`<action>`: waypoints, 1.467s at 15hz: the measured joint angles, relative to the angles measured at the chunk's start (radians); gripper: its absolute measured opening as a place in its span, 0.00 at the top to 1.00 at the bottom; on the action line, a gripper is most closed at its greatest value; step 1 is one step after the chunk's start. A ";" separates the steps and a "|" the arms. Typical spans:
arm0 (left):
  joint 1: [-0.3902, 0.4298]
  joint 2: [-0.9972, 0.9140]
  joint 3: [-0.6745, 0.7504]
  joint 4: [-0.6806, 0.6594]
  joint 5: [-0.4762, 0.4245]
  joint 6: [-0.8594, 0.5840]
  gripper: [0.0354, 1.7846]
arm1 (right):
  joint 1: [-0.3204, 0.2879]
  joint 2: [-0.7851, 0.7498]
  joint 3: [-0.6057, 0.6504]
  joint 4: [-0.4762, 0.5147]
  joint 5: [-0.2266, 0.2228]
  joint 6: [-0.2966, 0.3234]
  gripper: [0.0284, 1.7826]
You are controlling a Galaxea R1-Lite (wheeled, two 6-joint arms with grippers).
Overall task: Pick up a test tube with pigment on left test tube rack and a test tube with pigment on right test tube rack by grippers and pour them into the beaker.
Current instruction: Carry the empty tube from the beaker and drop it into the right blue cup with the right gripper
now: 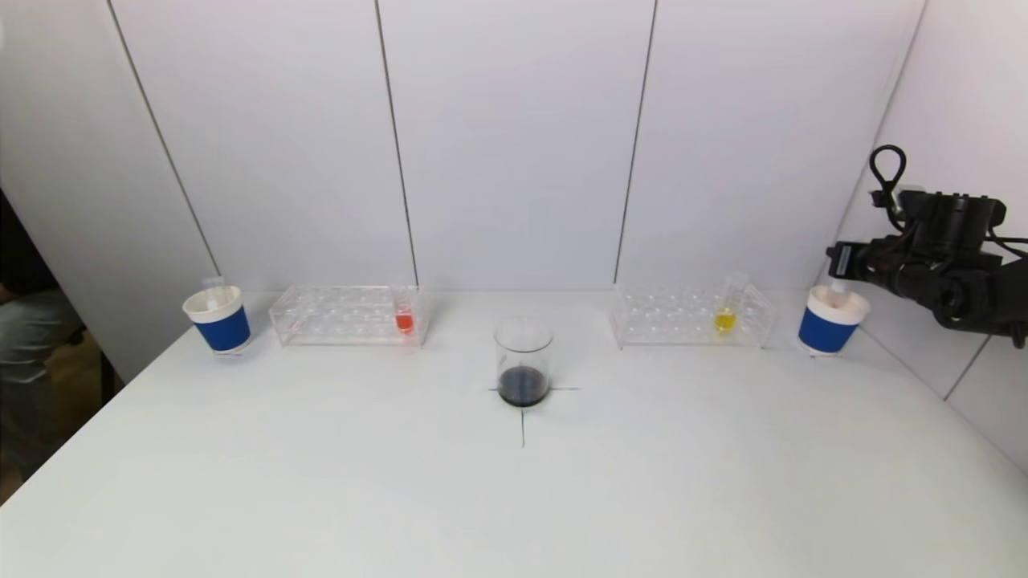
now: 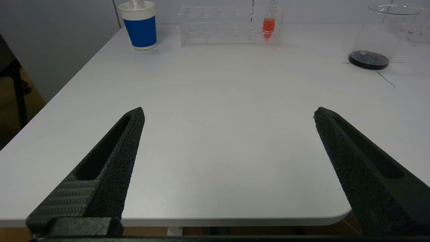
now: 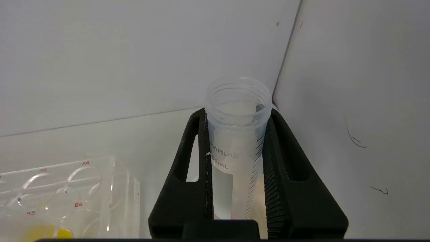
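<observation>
Right gripper (image 3: 237, 148): jaws clamped on an empty clear tube (image 3: 237, 134).
Rack (image 3: 67, 198): at eight o'clock, yellow pigment (image 3: 43, 232) inside.

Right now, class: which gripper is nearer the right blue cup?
Right. The right gripper grips an empty tube over the right blue cup; the left gripper waits open near the table's front edge.

"AMLAB" and "50mL" printed on clear tube (image 3: 237, 141), red "A6", "A5", "B6", "B5" hole labels on clear rack (image 3: 77, 188)

place: lab bench | evidence: clear test tube racks (image 1: 347, 315), glass beaker (image 1: 523, 361), white table (image 1: 514, 498)
</observation>
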 joint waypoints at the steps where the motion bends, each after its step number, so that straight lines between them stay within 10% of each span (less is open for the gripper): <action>1: 0.000 0.000 0.000 0.000 0.000 0.000 0.01 | 0.000 0.002 0.013 -0.016 0.000 0.000 0.74; 22: 0.000 0.000 0.000 0.000 0.000 0.000 0.01 | -0.006 0.018 0.123 -0.108 -0.001 0.006 0.74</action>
